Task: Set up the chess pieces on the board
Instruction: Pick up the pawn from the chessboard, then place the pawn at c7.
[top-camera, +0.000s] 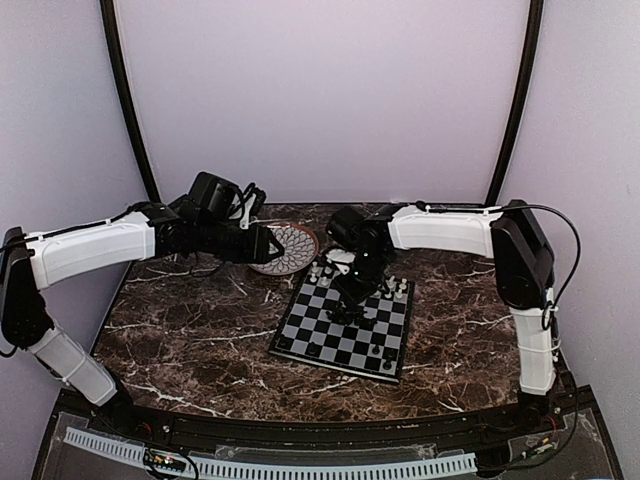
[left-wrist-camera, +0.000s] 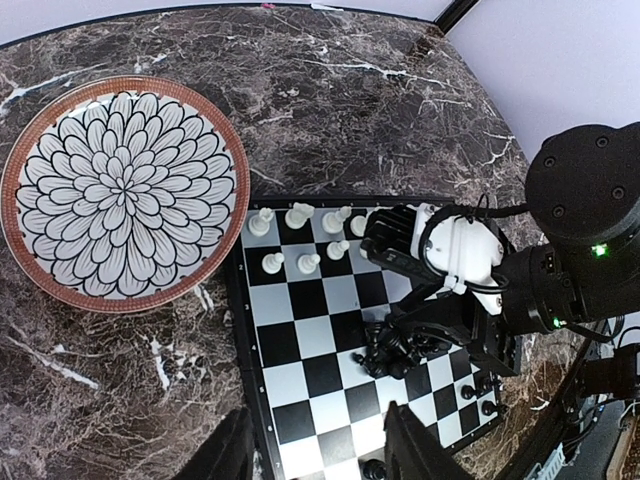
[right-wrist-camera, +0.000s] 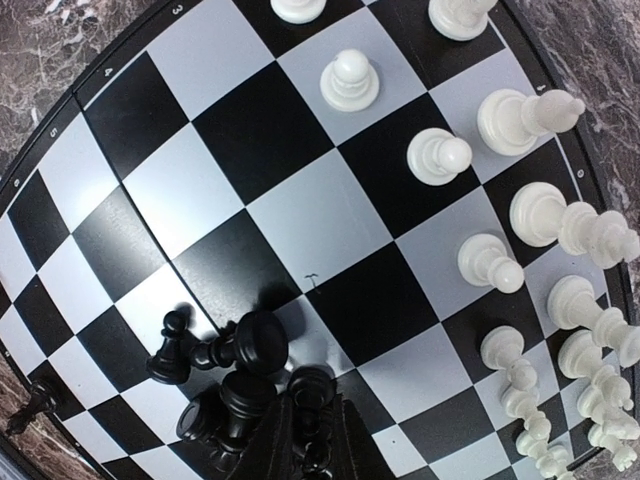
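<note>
Brown-veined dark marble forms the desk (top-camera: 200, 330). At its 9 o'clock side the left claw (top-camera: 265, 243) is held over the near rim of a round plate (top-camera: 300, 262) with a brown edge and a black-and-white petal pattern. Its jaws are set about half open, and nothing is seen between the fingers (left-wrist-camera: 425, 455) in the left wrist view.

The board (top-camera: 330, 345) is laid flat on the desk near the middle, just beside the plate at the plate's 4 o'clock. White pieces (top-camera: 322, 270) are stood in two rows along the board's 12 o'clock edge. A few black pieces (top-camera: 385, 364) are seen at its 5 o'clock corner, and more are heaped near the centre, some of them tipped over.

The right claw (top-camera: 350, 300) is lowered into that heap. Its fingers (right-wrist-camera: 335, 440) are drawn narrow, close among the fallen pieces. Whether one is pinched cannot be told.
</note>
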